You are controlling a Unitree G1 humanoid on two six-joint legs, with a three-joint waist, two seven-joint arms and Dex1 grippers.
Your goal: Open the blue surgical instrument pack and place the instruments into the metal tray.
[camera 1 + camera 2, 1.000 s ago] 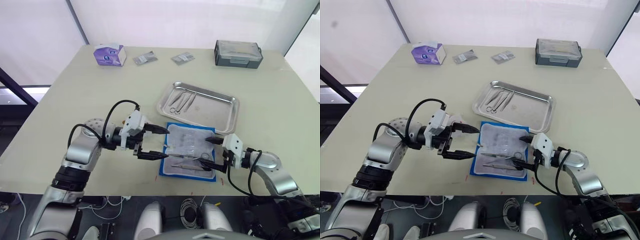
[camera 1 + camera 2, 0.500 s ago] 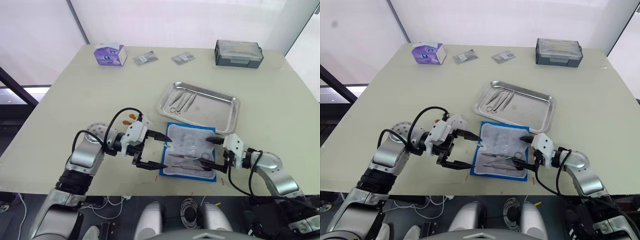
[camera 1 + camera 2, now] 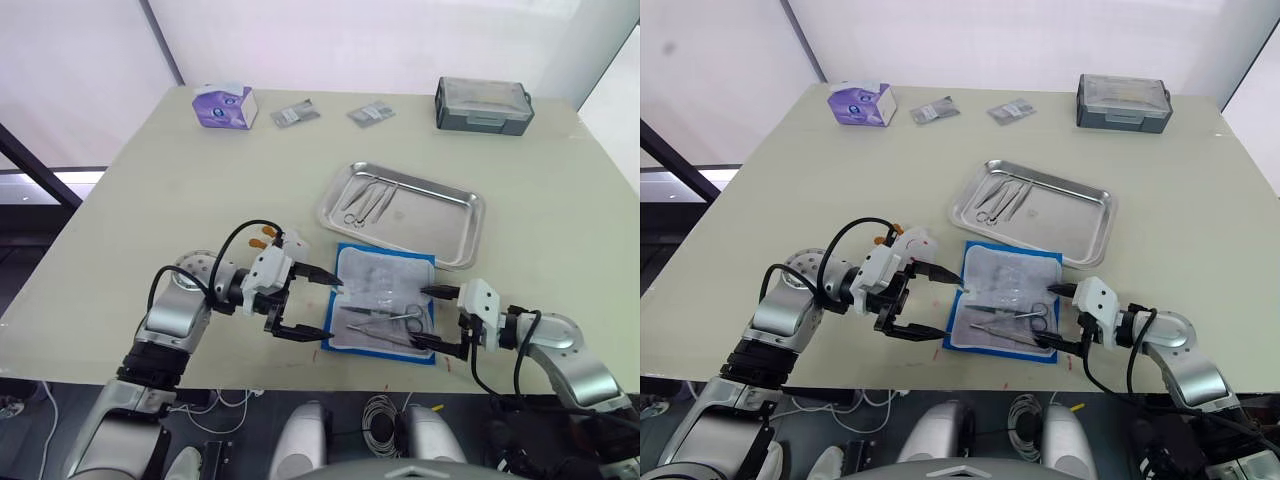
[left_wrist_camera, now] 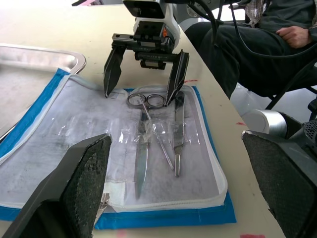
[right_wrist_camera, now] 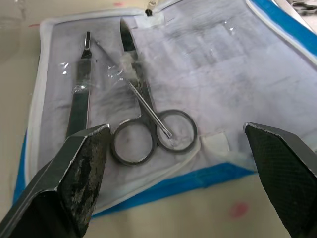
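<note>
Risk: left gripper (image 3: 318,301), fingers wide at the blue surgical instrument pack's (image 3: 385,302) left edge, could shove the open pouch. Pack lies flat, just beside the metal tray (image 3: 402,212). Scissors (image 5: 148,134) probably sit under a clear pocket; right gripper (image 3: 432,320), also wide, may snag it. Pale table (image 3: 150,190), white curtained backdrop, seated person (image 4: 277,44) near

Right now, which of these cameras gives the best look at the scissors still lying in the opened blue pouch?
The right wrist view: the scissors sit close up, both ring handles and the blades plain on the blue surgical instrument pack. The left wrist view shows them whole but farther off, handles toward the right tool. The head views show them small.
</note>
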